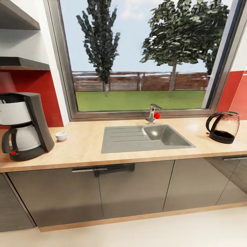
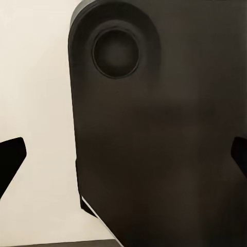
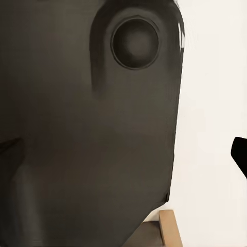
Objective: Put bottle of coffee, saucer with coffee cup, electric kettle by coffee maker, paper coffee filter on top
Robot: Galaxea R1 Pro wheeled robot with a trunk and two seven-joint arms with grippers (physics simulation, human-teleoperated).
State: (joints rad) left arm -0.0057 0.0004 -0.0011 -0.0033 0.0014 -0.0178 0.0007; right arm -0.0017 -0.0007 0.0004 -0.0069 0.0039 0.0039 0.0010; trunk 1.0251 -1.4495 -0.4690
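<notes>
The coffee maker (image 1: 25,125) stands on the table (image 1: 89,147) with the cup (image 1: 61,136) just beside it and the kettle (image 1: 223,127) well apart across the sink (image 1: 147,137), leaving most placements undone; both end effectors' openings cannot be told.

Countertop (image 1: 85,147) mostly open between coffee maker (image 1: 25,127) at the left end and electric kettle (image 1: 223,127) at the right end — well apart. Sink (image 1: 145,138) sunk into the middle, faucet (image 1: 152,113) upright at its back edge by the window. Small white cup (image 1: 61,136) just beside the coffee maker's right side, front strip of counter bare. Shelves (image 1: 20,63) overhang the coffee maker — tight from above. Wrist views: dark robot body (image 2: 154,134) close in front.
</notes>
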